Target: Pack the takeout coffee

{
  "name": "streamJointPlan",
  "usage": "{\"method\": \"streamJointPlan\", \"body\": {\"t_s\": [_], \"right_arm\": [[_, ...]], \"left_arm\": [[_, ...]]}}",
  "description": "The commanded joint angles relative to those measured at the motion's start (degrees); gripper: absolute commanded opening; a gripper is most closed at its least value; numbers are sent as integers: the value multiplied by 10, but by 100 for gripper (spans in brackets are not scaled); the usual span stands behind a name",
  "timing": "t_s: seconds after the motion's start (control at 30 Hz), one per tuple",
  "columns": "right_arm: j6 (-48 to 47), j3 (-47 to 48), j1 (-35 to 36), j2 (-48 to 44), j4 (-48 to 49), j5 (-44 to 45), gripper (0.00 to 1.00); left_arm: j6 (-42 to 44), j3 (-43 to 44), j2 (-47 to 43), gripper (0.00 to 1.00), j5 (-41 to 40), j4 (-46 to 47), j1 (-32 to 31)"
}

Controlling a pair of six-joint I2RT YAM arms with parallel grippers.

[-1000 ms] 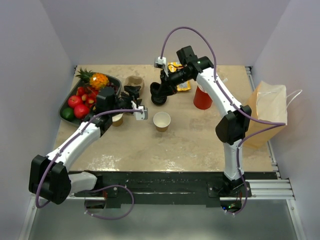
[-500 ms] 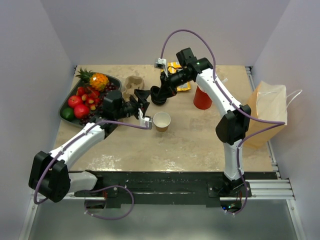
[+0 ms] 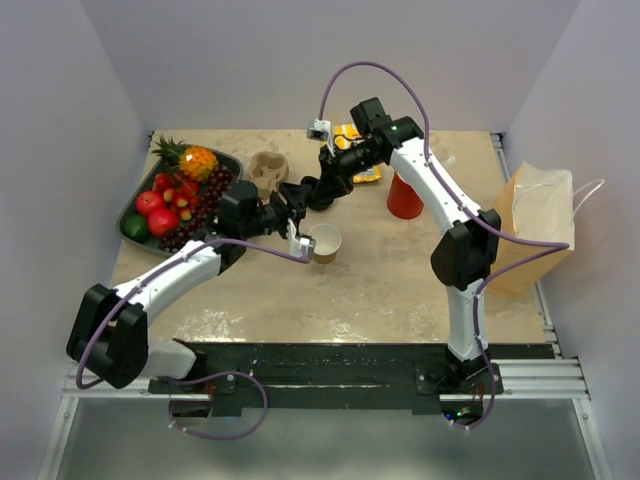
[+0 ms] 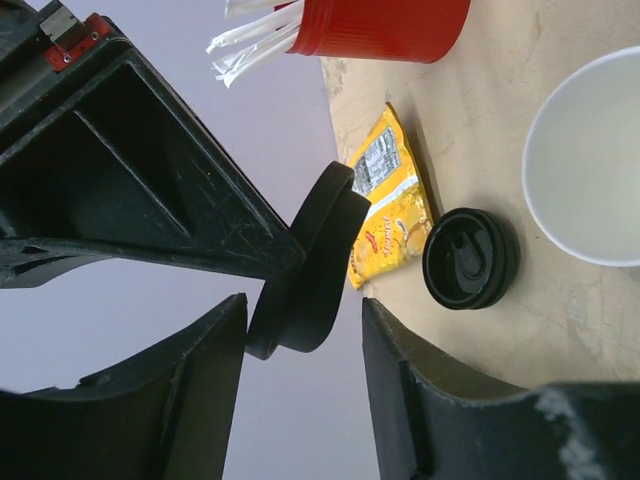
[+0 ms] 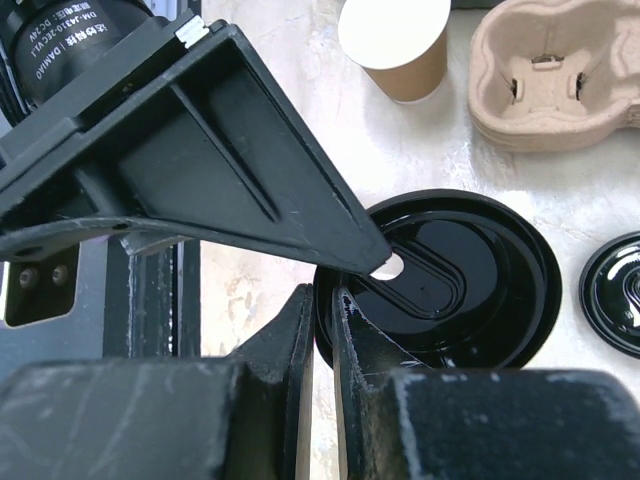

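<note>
My left arm reaches from the near edge of the desk (image 3: pixel 380 290) toward its middle. My left hand (image 4: pixel 304 320) hangs there with its fingers spread wide and nothing gripped. Just to its right stands a lidless paper cup (image 3: pixel 323 243), brown outside and white inside, upright on the desk.

Just beyond it, my right hand (image 5: pixel 352 280) is pressed together on the rim of a black lid (image 5: pixel 470 290), pinching it at the edge and holding it above the desk. From my left wrist, that lid shows edge-on in the gap between my spread left fingers. It is close to one of them, and I cannot tell whether it touches.

On the desk by the held lid lies a second, loose black lid (image 4: pixel 470 257), flat and alone, near the open cup. A yellow snack packet (image 4: pixel 390 210) lies just past it. Left of my right hand sits a moulded cardboard cup carrier (image 5: pixel 560 80).

To the right of my right hand stands a red cup (image 3: pixel 405 197) with white strips (image 4: pixel 250 40) sticking out. At the far left, a dark tray (image 3: pixel 228 160) holds a pineapple (image 3: pixel 195 160), red apples (image 3: pixel 150 203) and dark grapes (image 3: pixel 200 200). A brown paper bag (image 3: pixel 535 225) stands at the right edge of the desk.

The takeout coffee, a cup with its lid on, shows in none of my views, so I cannot tell where it stands.
</note>
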Motion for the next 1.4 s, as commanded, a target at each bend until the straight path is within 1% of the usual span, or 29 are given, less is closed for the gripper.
{"method": "streamJointPlan", "body": {"t_s": [0.0,0.13,0.17,0.23,0.27,0.33,0.4,0.43,0.47,0.53,0.57,0.6,0.63,0.67,0.7,0.73,0.77,0.8,0.83,0.87,0.9,0.93,0.97,1.0,1.03,1.13,1.2,1.23,1.37], "right_arm": [[-1,11,4,-30,-7,-14,0],[-2,17,4,-25,-10,-14,0],[-3,17,4,-25,-10,-14,0],[-3,18,4,-24,-10,-14,0],[-2,18,4,-24,-8,-14,0],[4,20,4,-24,0,-16,9],[-4,27,2,-27,2,-20,25],[-6,32,-1,-35,7,-20,36],[0,34,-4,-40,16,-15,44],[29,32,-26,-62,69,-16,55],[73,28,-38,-71,95,-25,57],[103,22,-51,-79,158,-30,59],[134,5,-78,-88,194,-32,62],[196,-5,-91,-105,263,-32,63],[223,-16,-117,-113,295,-30,65],[245,-37,-126,-119,321,-24,67],[264,-49,-133,-137,354,-16,67],[263,-62,-140,-146,366,9,68],[259,-97,-141,-159,377,20,68],[252,-118,-140,-183,400,31,68],[255,-143,-140,-197,418,42,68],[261,-193,-140,-210,435,64,68],[286,-217,-139,-220,470,73,68],[304,-238,-140,-240,486,78,68],[315,-274,-139,-248,494,89,68],[348,-332,-135,-277,523,107,68],[369,-369,-129,-287,538,114,68],[371,-377,-127,-295,538,117,68],[387,-402,-116,-300,542,120,68]], "left_arm": [[17,28,19,50,-3,49,-7],[21,30,27,43,-9,62,-8],[22,32,28,40,-10,62,-8],[21,33,27,36,-8,60,-9],[20,35,27,30,-7,55,-10],[20,38,28,27,-5,47,-9],[15,42,27,24,-5,39,-10],[8,42,25,24,-7,37,-10],[3,42,23,22,-11,31,-10],[-18,42,16,21,-15,24,-9],[-28,41,13,20,-22,18,-9],[-42,41,9,20,-25,17,-9],[-76,41,3,19,-30,15,-9],[-99,45,0,19,-39,10,-10],[-122,51,-2,19,-43,1,-10],[-183,60,-8,19,-45,-10,-10],[-221,84,-9,19,-49,-38,-9],[-262,103,-8,19,-48,-59,-10],[-348,124,1,19,-41,-84,-8],[-385,176,11,19,-28,-164,-2],[-421,201,19,19,-11,-200,3],[-492,224,39,19,27,-230,10],[-529,257,48,19,46,-270,24],[-563,272,56,19,65,-287,32],[-626,281,71,20,105,-301,40],[-714,291,92,20,170,-325,65],[-739,277,99,20,192,-323,70],[-760,272,107,21,213,-323,72],[-808,253,135,21,248,-309,74]]}}
